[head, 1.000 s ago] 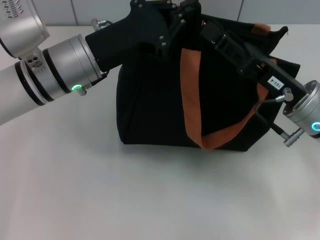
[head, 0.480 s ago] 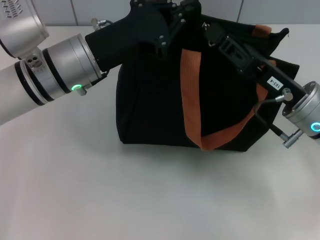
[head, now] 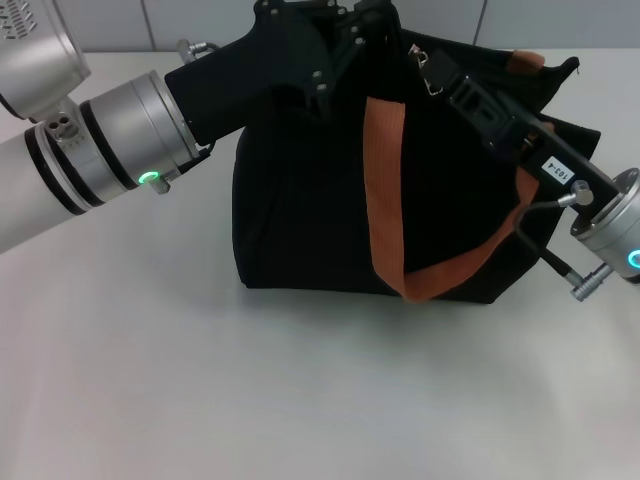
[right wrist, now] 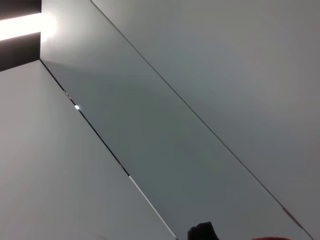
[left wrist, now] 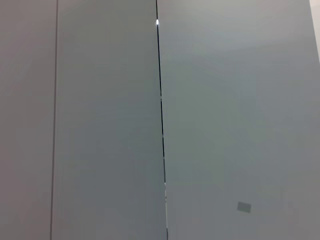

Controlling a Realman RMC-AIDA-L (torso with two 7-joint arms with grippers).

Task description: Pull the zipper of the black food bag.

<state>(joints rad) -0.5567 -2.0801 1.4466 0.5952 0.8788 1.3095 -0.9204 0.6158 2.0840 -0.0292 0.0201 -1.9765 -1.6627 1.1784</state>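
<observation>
1 black food bag stands on the white table, a boxy tote with 2 orange-brown strap handles: 1 strap runs down the near face and loops back up toward the right, and only a short tip of the other strap shows at the far top edge. 2 grippers reach onto the bag's top edge.

The left gripper comes in from the left and sits on the top edge near the bag's middle. Its fingers are lost against the black fabric, so I cannot tell whether they are spread or pinching the cloth.

The right gripper reaches in from the right, and the zipper, 1 small silver pull tab, lies right at its fingertips on the zip line, just right of the left gripper. Whether those fingers clamp the tab or only touch it I cannot tell.

Against the head view of 1 second ago, the right gripper's tip sits slightly farther right along the top edge, away from the left gripper, and the right wrist is slightly lower and farther right. The left arm has shifted a little toward the left.

Both wrist views show mostly grey wall panels with seams.
</observation>
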